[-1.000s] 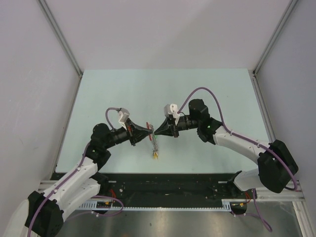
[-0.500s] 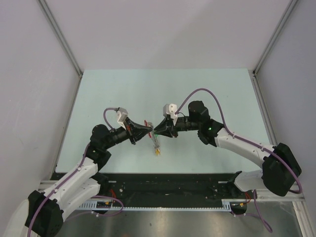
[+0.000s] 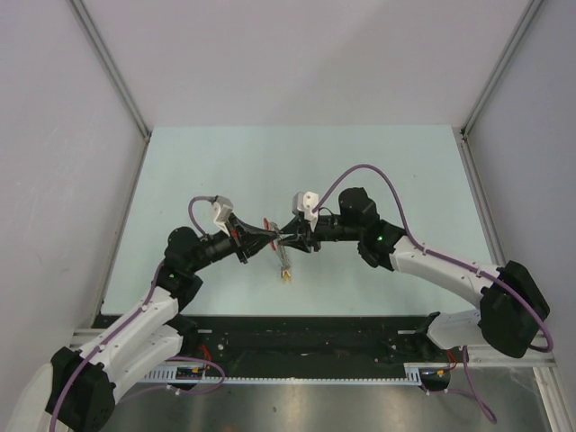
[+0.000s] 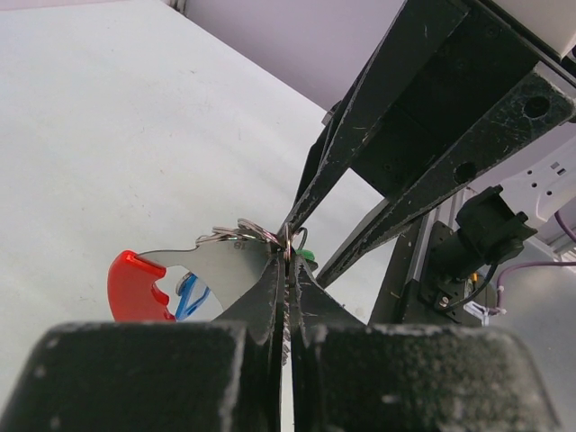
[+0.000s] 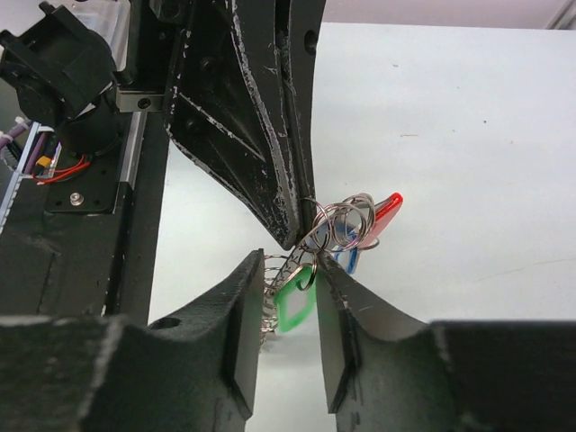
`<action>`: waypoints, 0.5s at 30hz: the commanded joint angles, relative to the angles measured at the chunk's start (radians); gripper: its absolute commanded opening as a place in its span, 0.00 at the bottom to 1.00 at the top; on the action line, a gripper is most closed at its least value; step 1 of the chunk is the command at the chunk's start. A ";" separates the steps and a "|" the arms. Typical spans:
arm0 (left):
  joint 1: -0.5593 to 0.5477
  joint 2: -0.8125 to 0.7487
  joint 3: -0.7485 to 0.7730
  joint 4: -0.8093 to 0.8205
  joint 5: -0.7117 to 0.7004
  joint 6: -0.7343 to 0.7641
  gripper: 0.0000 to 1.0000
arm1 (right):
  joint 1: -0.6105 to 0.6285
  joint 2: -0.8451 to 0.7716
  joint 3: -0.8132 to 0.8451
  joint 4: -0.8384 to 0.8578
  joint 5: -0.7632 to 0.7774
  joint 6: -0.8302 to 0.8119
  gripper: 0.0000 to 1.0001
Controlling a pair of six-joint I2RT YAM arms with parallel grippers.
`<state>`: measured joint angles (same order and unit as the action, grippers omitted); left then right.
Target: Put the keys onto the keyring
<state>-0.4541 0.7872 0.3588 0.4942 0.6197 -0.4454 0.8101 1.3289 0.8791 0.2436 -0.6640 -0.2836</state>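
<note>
Left gripper is pinched tight on the one keyring, its two fingers pressed together over the silvery metal beside the red curved segment. Facing it tip to tip, the right gripper has its two fingers parted, with the green key in the gap; whether either finger touches it I cannot tell. Both grippers meet above the middle of the pale green table, the keyring hanging between them. Two keys show: the green one and a blue key close by the red segment. Several small wire rings cluster there, too tangled to count. One yellow tag dangles at the keyring's low end.
</note>
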 commanded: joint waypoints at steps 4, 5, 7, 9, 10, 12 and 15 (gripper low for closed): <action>-0.008 -0.016 0.003 0.072 -0.011 -0.010 0.00 | 0.004 -0.046 0.000 0.020 0.030 -0.011 0.24; -0.006 -0.019 0.002 0.070 -0.015 -0.010 0.00 | 0.004 -0.045 0.000 0.016 0.033 -0.011 0.21; -0.008 -0.023 -0.001 0.069 -0.024 -0.009 0.00 | 0.000 -0.051 0.000 0.008 0.038 -0.014 0.17; -0.008 -0.028 -0.004 0.069 -0.035 -0.009 0.01 | -0.002 -0.056 0.000 -0.004 0.041 -0.019 0.09; -0.006 -0.031 -0.006 0.069 -0.037 -0.009 0.00 | -0.006 -0.057 -0.002 -0.009 0.043 -0.022 0.06; -0.008 -0.028 -0.006 0.072 -0.041 -0.015 0.00 | -0.008 -0.060 -0.003 -0.021 0.047 -0.026 0.00; -0.006 -0.020 -0.004 0.081 -0.035 -0.024 0.00 | -0.006 -0.063 -0.003 -0.032 0.049 -0.032 0.00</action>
<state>-0.4599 0.7776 0.3534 0.5011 0.6067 -0.4465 0.8066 1.3025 0.8787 0.2344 -0.6212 -0.2943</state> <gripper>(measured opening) 0.007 0.011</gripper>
